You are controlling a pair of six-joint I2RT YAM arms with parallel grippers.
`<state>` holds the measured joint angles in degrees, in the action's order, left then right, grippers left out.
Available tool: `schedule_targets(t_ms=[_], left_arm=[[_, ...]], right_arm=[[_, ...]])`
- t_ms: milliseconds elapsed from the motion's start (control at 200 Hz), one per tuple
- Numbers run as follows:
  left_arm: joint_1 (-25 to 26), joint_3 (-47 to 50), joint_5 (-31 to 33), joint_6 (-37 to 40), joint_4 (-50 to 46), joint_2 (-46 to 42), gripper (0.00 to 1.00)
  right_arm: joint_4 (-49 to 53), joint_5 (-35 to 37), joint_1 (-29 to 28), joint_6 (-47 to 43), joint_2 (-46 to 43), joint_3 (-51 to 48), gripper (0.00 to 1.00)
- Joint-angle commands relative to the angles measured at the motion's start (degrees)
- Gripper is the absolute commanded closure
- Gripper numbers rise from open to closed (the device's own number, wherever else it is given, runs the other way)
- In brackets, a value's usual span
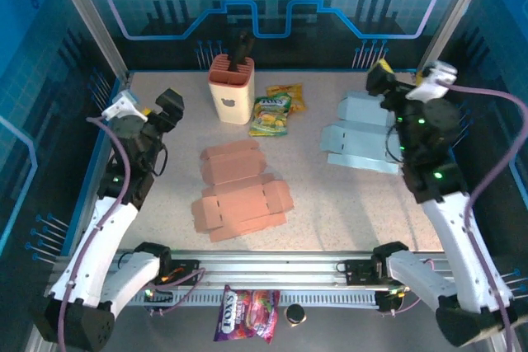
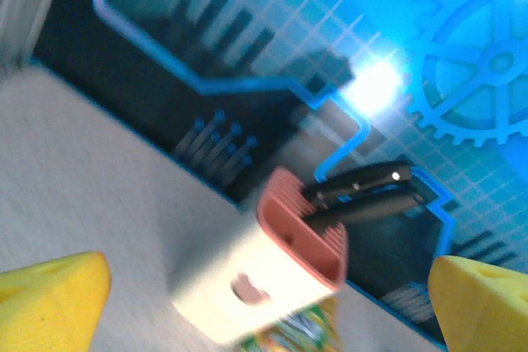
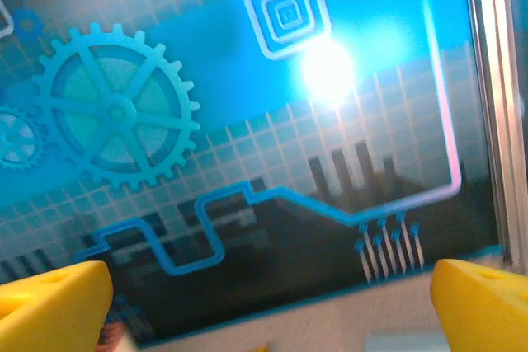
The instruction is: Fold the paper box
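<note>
A pinch off the crease could crumple a flap or skid the sheet. The salmon paper box point(image 1: 239, 195) lies flat, unfolded, at the table's point(image 1: 313, 228) middle: thin creased card, loose flaps. Left jaws and right jaws both stand released, empty, raised by the left and right edges
</note>
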<state>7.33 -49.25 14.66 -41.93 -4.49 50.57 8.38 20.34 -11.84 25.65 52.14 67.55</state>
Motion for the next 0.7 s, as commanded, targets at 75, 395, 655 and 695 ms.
schedule_targets(t_ms=[75,395,655,695], left_arm=[[8.41,-0.48,-16.75,-21.8,-32.48,10.65,0.17],[9.79,5.29,-21.39,-14.24,-40.33,15.7,0.36],[-0.22,10.06,-27.6,-8.41,-30.89,22.37,0.46],[-1.25,10.06,-28.59,-7.24,-29.76,23.77,0.48]], right_arm=[[45.07,-15.56,-8.04,13.99,12.21,6.17,0.13],[31.17,-32.86,-25.59,35.43,14.09,-18.69,0.42],[4.48,-32.37,-33.98,58.53,16.26,-33.85,0.42],[1.35,-31.58,-34.92,61.17,17.44,-34.9,0.42]])
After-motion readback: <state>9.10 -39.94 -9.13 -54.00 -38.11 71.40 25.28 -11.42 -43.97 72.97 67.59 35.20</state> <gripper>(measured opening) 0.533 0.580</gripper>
